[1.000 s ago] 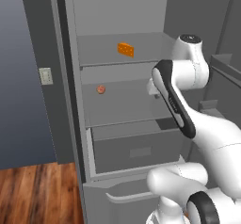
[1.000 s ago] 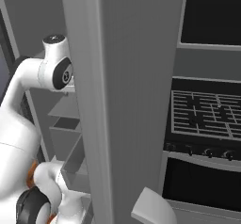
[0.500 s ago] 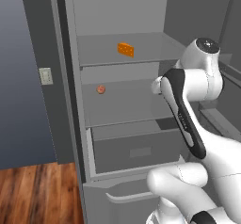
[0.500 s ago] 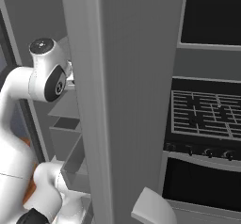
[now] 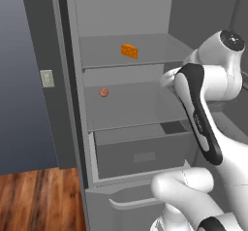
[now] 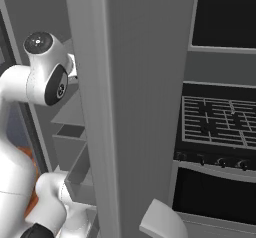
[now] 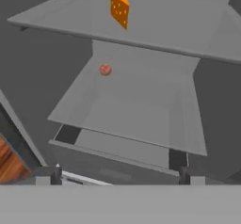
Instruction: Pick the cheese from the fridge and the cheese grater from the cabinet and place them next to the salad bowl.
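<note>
Left base view: the fridge (image 5: 72,128) stands open, its pale shelves bare but for two small things; the cheese (image 5: 129,51) sits upright on the upper shelf, toward the middle; a small reddish ball (image 5: 103,92) lies on the shelf below, near its left side, well apart from the cheese; under that shelf a wide grey drawer (image 5: 140,152) is set in the fridge; the white arm (image 5: 203,108) bends up from the lower right, in front of the right part of the shelves; a strip of wooden floor (image 5: 38,196) shows at lower left.

Right base view: the fridge's open grey door fills the middle; the arm's rounded joint sits left of it; a stove (image 6: 220,122) with dark grates stands to the right.

Hand view: the gripper (image 7: 120,176) has its two dark fingertips (image 7: 47,175) spread wide with nothing between them; the cheese (image 7: 119,10) rests on the upper shelf ahead; the ball (image 7: 105,69) lies on the shelf beneath.
</note>
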You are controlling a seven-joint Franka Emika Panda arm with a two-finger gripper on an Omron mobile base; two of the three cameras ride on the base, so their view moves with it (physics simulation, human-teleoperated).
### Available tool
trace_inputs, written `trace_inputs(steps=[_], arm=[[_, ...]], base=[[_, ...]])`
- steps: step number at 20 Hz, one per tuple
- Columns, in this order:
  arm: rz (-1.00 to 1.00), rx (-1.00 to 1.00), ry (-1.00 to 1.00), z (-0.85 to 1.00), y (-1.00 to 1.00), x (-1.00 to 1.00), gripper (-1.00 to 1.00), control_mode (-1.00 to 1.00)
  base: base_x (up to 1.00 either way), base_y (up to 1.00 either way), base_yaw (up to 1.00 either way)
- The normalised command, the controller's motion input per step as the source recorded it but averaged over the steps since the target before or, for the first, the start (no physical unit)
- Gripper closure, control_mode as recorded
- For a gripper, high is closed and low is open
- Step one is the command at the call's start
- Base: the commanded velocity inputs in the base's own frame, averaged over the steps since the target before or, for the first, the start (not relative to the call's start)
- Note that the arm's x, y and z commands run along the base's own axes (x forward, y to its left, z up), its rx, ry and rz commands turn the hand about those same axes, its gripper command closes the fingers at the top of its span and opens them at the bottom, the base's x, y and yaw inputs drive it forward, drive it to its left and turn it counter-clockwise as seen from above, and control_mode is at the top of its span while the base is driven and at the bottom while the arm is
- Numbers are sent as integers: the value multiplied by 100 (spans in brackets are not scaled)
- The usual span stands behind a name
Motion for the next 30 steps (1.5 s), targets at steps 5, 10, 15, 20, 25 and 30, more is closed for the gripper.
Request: trace_inputs(steps=[5, 10, 15, 20, 25, 30], arm=[[5, 0, -13, 47, 0, 0, -100, -100], [1, 0, -17, 33, 4, 16, -100, -100], [5, 0, -11, 25, 6, 29, -100, -100], [5, 3, 5, 15, 19, 30, -100, -100], [15, 5, 13, 14, 4, 34, -100, -100], [3, 0, 1, 0, 9, 32, -100, -100]], base=[[0, 0, 0], [0, 0, 0], [0, 0, 0], [0, 0, 0], [0, 0, 0], [0, 0, 0]])
